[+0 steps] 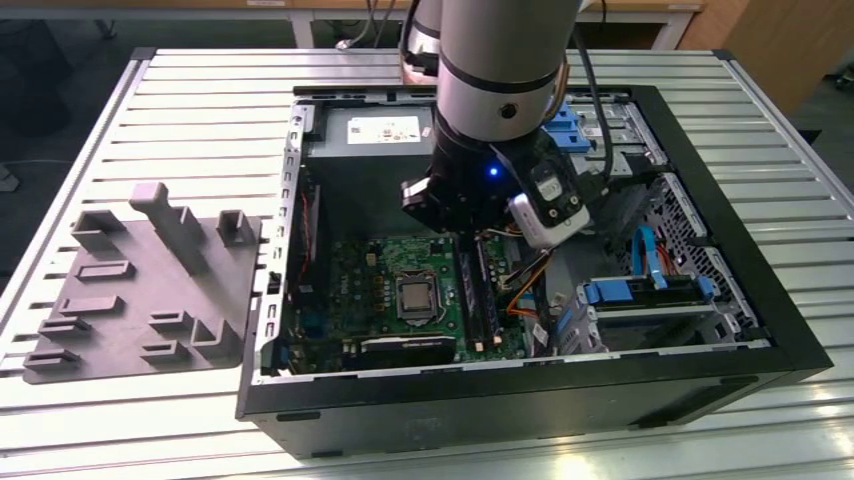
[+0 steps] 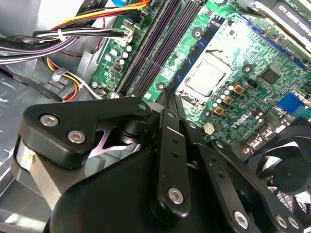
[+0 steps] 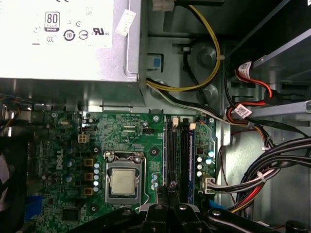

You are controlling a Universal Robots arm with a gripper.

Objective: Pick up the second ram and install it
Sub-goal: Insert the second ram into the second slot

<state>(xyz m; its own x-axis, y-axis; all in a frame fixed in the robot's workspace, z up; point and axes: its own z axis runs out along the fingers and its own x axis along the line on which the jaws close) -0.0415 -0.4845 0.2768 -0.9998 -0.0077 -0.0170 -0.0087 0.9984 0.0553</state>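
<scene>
One open computer case (image 1: 747, 330) lies on the slatted bench (image 1: 200, 120), with the grey tray (image 1: 134, 290) just beside it on the exterior view's left. Inside, the green motherboard (image 3: 131, 141) carries the long memory slots (image 3: 171, 150). The hand (image 2: 166, 99) hangs low over those slots, fingers drawn together. The second ram (image 1: 478, 300) seems to stand along a slot directly beneath. By my judgement the pickup is done, but I cannot tell whether the stick is gripped or fully seated.

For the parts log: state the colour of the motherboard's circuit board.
Green. The motherboard shows best in the first wrist view.
</scene>
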